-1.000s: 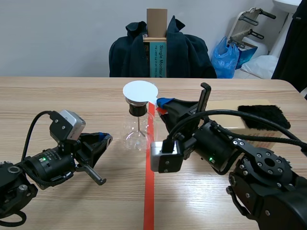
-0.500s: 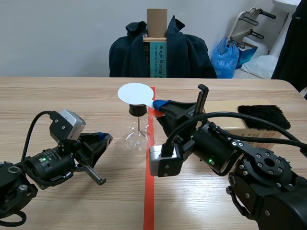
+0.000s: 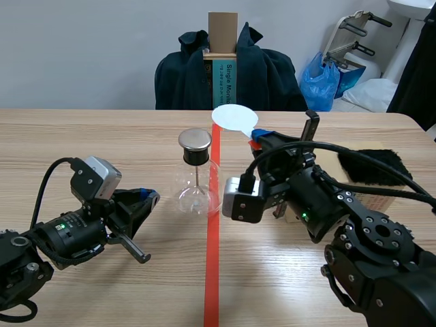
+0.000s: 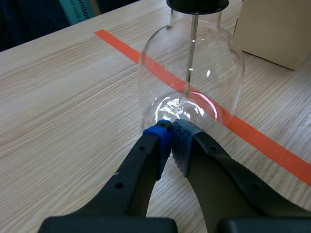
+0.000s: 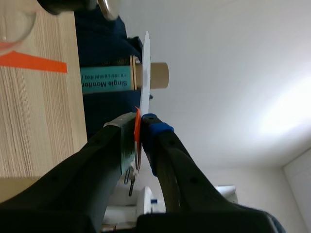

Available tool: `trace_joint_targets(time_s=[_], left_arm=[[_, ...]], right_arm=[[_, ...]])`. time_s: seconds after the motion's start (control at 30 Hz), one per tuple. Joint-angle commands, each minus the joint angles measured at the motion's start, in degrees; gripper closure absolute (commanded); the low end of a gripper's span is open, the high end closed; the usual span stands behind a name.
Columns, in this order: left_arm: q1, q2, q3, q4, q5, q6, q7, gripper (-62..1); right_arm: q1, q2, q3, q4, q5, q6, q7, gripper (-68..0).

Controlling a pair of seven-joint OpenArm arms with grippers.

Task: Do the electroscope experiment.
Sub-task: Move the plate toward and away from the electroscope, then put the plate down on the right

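The right tool (image 3: 257,138), raised above the tabletop (image 3: 102,136), is closed on the orange handle of a white disc (image 3: 234,116), which stands up and off to the right of the electroscope flask (image 3: 196,184); the disc is clear of the flask's round metal cap (image 3: 194,139). The left tool (image 4: 171,133) lies low on the tabletop, its pads pressed together with nothing between them, tips a little short of the flask's glass wall, to its left. The flask stands just left of the orange-red tape line (image 3: 212,272). Behind the right arm sits a cardboard box (image 4: 277,29) with a black pad (image 3: 375,165) on top.
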Motion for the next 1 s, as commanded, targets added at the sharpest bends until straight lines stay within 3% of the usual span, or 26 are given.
trace_joint_targets(time_s=[0.0,0.37,0.6,0.83,0.97], left_arm=[[-0.3,0.0,-0.2,1.2,-0.6,-0.1,-0.9,-2.7],[-0.3,-0.3,-0.2,1.3,-0.5,-0.1,-1.0,-2.7],[0.0,-0.4,-0.2,1.6,-0.5,-0.1,-1.0,-2.7],[1.1,-0.9,-0.2,1.6,-0.6,0.0,-1.0,-2.7],[3.7,-2.7,-0.3,4.7,-0.8,0.1,-1.0,-2.8]], right_arm=[[0.8,0.1,0.3,1.0,0.4,-0.8,-1.6,-0.8],[0.6,0.2,0.4,1.0,0.4,-0.9,-10.5,-0.8],[0.2,2.9,1.9,3.4,4.2,-9.1,-10.3,-0.8],[-4.2,8.0,3.7,13.0,11.6,-10.0,-10.3,-0.8],[-6.9,9.5,4.8,15.1,12.4,-9.9,-10.4,-0.8]])
